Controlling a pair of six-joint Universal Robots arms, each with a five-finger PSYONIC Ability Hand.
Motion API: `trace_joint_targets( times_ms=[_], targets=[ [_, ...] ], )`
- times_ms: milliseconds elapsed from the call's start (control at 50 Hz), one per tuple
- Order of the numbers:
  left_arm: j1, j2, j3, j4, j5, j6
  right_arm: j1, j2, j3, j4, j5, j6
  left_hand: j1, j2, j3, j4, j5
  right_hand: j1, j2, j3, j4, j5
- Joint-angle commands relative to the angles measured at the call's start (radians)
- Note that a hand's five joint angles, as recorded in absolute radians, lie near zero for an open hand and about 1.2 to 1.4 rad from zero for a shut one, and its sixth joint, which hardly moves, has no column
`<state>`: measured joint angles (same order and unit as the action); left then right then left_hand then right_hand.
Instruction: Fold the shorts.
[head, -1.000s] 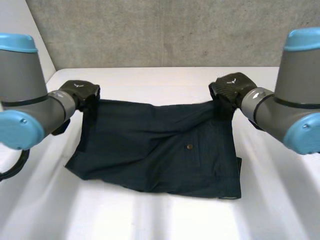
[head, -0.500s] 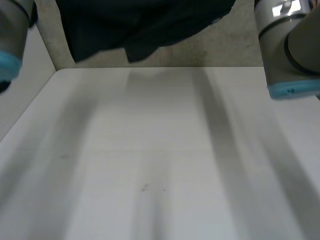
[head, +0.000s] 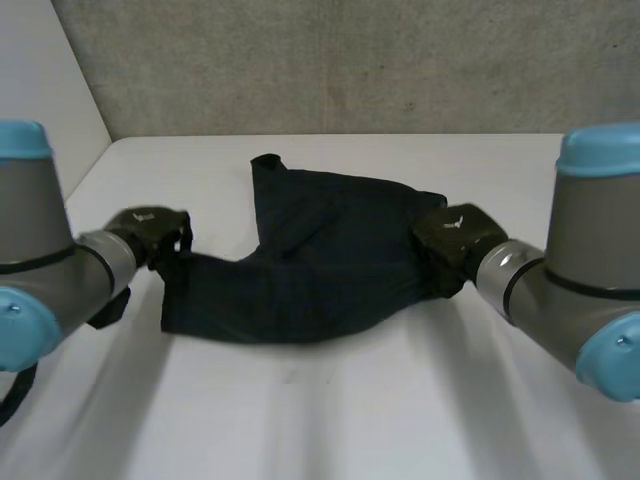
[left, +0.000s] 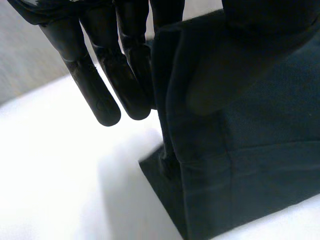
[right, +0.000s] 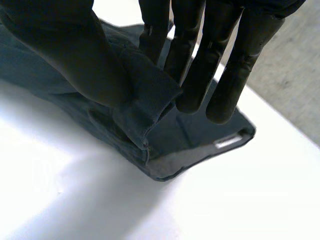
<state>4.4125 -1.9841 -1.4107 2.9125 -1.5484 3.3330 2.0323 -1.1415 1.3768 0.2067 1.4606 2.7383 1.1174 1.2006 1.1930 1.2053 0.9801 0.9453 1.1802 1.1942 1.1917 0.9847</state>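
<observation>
Dark blue cloth, the shorts (head: 320, 270), lies on the white worktop (head: 330, 420), bunched into a curved band between the 2 hands. 1 part of it reaches toward the grey wall (head: 350, 60) at the far side and ends in a small raised tip.

The left hand (head: 150, 232) is at the left end of the shorts, low near the worktop. In the left wrist view its thumb (left: 240, 60) presses on the front of the cloth edge and the straight fingers (left: 100, 95) stand behind it, so the cloth is pinched between them. Below this grip the corner of the shorts comes down to the worktop.

The right hand (head: 455, 240) is at the right end. In the right wrist view its thumb (right: 75, 55) and fingers (right: 220, 75) pinch a thick folded roll of the cloth. Beyond the fingertips the shorts lie on the worktop, with a small white label (right: 227, 141) at the corner.
</observation>
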Motion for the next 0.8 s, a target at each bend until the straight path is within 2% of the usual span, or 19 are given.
trace_joint_targets(
  times_ms=[20, 100, 180, 280, 500, 580, 660, 800],
  targets=[
    [-0.008, -0.136, 0.088, 0.025, 0.001, 0.045, -0.003, 0.065, 0.024, -0.101, 0.004, 0.102, -0.045, -0.128, -0.12, -0.133, -0.082, 0.451, 0.216, 0.202, 0.205, 0.237],
    [-0.013, -0.139, 0.085, 0.045, 0.002, 0.046, -0.007, 0.08, 0.041, -0.147, 0.006, 0.198, -0.436, -0.52, -0.512, -0.524, -0.474, 0.451, 0.216, 0.202, 0.205, 0.237],
    [-0.019, -0.101, 0.039, 0.051, 0.013, 0.046, -0.007, 0.089, 0.05, -0.165, 0.015, 0.233, -0.575, -0.658, -0.651, -0.663, -0.612, 0.451, 0.216, 0.202, 0.205, 0.237],
    [-0.019, 0.034, -0.062, 0.073, 0.045, 0.048, -0.006, 0.106, 0.051, -0.178, 0.018, 0.242, -0.675, -0.758, -0.75, -0.763, -0.712, 0.451, 0.216, 0.202, 0.205, 0.237],
    [0.007, 0.33, -0.418, 0.295, 0.16, 0.059, -0.006, 0.124, 0.051, -0.188, 0.035, 0.242, -0.587, -0.67, -0.663, -0.675, -0.624, 0.451, 0.216, 0.202, 0.205, 0.237],
    [0.034, 0.398, -0.53, 0.313, 0.223, 0.077, -0.006, 0.124, 0.05, -0.188, 0.041, 0.242, -0.434, -0.518, -0.51, -0.522, -0.472, 0.451, 0.216, 0.202, 0.205, 0.237],
    [0.044, 0.433, -0.617, 0.312, 0.287, 0.097, -0.006, 0.126, 0.051, -0.188, 0.043, 0.242, -0.405, -0.488, -0.48, -0.493, -0.442, 0.451, 0.216, 0.202, 0.205, 0.237],
    [0.051, 0.442, -0.703, 0.323, 0.294, 0.108, -0.006, 0.134, 0.051, -0.19, 0.041, 0.244, -0.378, -0.462, -0.454, -0.466, -0.416, 0.451, 0.216, 0.202, 0.205, 0.237]
  ],
)
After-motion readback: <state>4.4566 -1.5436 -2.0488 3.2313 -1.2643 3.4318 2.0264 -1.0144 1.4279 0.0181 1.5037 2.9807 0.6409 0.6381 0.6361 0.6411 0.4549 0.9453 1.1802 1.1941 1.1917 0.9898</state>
